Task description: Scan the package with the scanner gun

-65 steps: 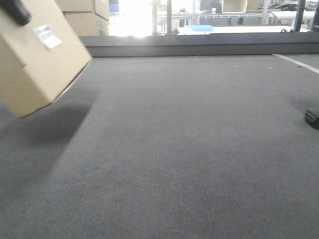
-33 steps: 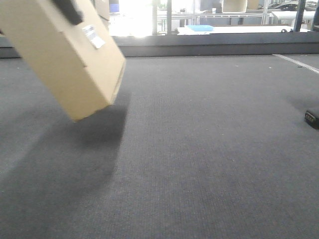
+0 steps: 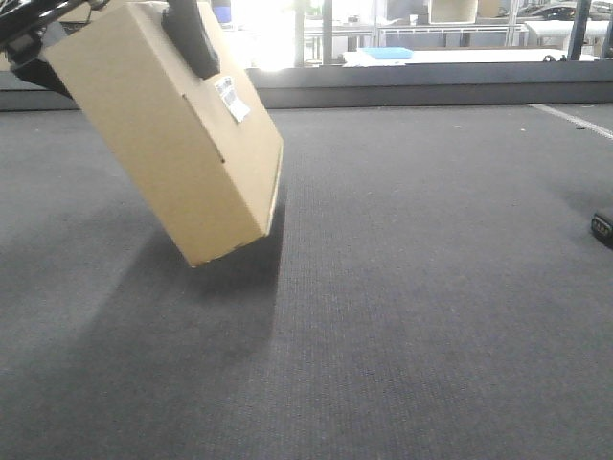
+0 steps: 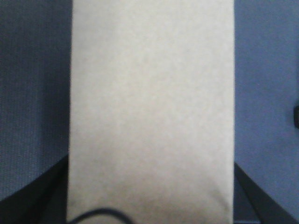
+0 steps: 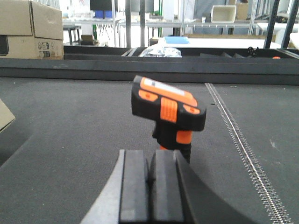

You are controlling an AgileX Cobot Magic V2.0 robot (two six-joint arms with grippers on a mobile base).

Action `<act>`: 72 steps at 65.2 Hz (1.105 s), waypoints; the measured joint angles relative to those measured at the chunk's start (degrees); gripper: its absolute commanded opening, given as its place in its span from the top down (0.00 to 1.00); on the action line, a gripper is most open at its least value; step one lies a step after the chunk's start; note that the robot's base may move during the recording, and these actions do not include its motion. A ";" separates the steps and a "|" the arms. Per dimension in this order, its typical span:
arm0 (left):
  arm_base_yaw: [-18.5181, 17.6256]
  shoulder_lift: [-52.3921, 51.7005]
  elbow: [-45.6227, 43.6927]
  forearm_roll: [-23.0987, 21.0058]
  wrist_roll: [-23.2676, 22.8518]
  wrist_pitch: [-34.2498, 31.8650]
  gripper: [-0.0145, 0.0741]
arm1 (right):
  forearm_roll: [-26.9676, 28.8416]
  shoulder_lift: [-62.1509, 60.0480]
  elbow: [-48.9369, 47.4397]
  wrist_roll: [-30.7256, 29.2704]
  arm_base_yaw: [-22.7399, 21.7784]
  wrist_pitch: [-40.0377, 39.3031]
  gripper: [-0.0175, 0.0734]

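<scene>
Flat tan cardboard package (image 3: pixel 172 153): clamped within left jaws, hung tilted, label (image 3: pixel 231 99) exposed, likely for scanning.
Orange-and-black pistol-shaped scanner gun (image 5: pixel 168 109): upright in right jaws, which are closed on it.

Grey carpet (image 3: pixel 431 287), stacked cardboard boxes (image 5: pixel 29 25)

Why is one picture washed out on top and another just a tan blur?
Front view: window glare bleaches the background, and the tilted package throws a soft shadow on the mat. Left wrist view: the package fills the middle of the frame, out of focus. Right wrist view: scanner gun fairly sharp.
</scene>
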 measured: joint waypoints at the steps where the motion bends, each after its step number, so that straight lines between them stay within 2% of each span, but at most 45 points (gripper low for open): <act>1: 0.00 0.00 0.00 0.09 0.00 0.00 0.96 | 0.00 0.65 -0.58 0.00 0.00 0.12 0.99; 10: -0.05 0.00 0.00 0.09 0.00 0.00 0.96 | 0.00 8.93 -4.14 0.00 0.00 -0.95 0.99; 24: -0.05 0.00 0.00 0.09 0.00 -0.04 0.96 | 0.00 22.90 -4.90 0.00 0.00 -10.42 0.99; 34: -0.05 0.00 0.00 0.09 0.00 -0.04 0.96 | 0.00 28.38 -4.90 0.00 0.00 -15.38 0.99; 56: -0.05 0.00 0.00 0.14 0.00 -0.04 0.96 | 0.30 43.51 -4.93 0.00 0.00 -14.04 0.99; 63: -0.05 0.00 0.00 0.14 0.00 -0.04 0.96 | 0.30 48.20 -4.93 0.00 0.00 -19.97 0.99; 72: -0.05 0.00 0.00 0.14 0.00 -0.15 0.96 | 0.30 54.47 -3.50 0.29 0.00 -33.69 0.99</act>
